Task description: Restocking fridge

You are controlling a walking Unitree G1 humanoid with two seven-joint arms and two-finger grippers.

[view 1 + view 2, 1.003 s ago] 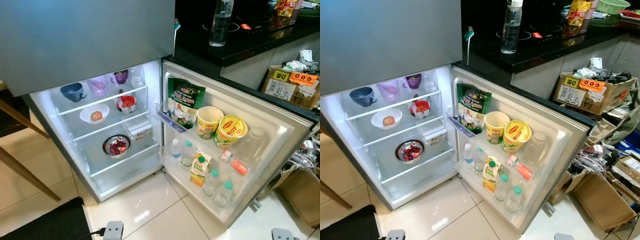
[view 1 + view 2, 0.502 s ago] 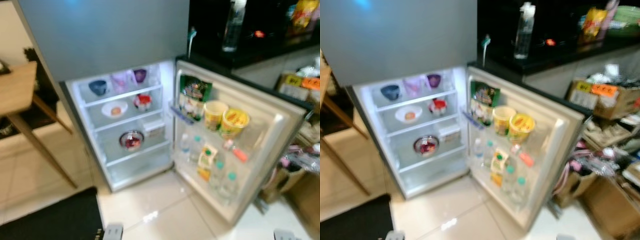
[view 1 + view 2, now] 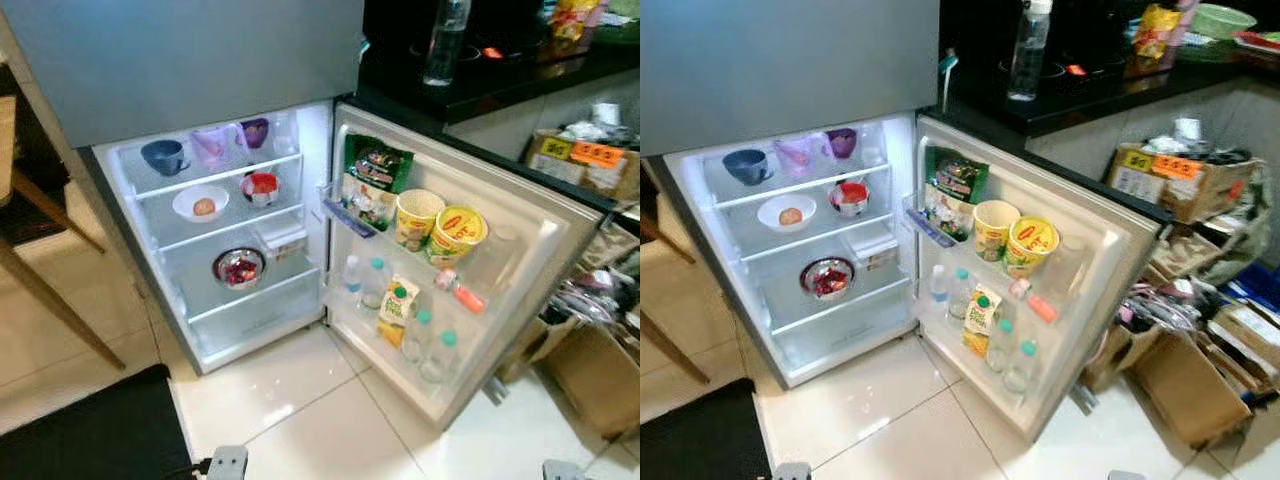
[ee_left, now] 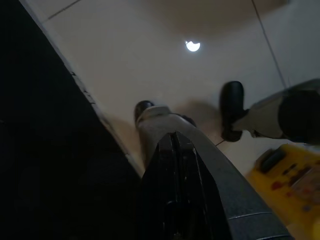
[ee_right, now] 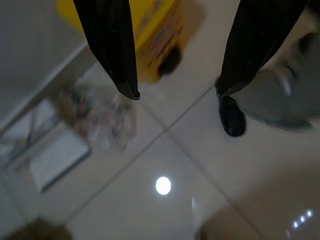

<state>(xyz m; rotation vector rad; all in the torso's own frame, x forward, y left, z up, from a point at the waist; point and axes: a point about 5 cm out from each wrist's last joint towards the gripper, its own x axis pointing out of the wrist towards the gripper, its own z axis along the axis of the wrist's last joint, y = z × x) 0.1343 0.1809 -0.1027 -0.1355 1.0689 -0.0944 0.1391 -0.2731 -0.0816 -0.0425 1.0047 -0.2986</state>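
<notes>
The fridge (image 3: 250,322) stands open and lit in front of me. Its shelves hold a blue cup (image 3: 164,156), a white bowl (image 3: 200,203) and a steel bowl (image 3: 239,268) of red bits. The open door (image 3: 540,250) carries a green bag (image 3: 373,180), two noodle cups (image 3: 417,218), a juice carton (image 3: 397,308) and small bottles (image 3: 435,355). My left gripper (image 4: 175,137) hangs shut over the floor beside a black mat. My right gripper (image 5: 176,94) hangs open above pale tiles, with nothing between its fingers.
A black counter (image 3: 500,85) with a clear bottle (image 3: 445,40) runs behind the door. Cardboard boxes (image 3: 590,160) and bags crowd the floor at the right. A wooden table leg (image 3: 50,300) slants at the left, and a black mat (image 3: 90,430) lies near my feet.
The whole picture has shifted and sharpened as the camera moved. Nothing inside the fridge or on its door has changed place.
</notes>
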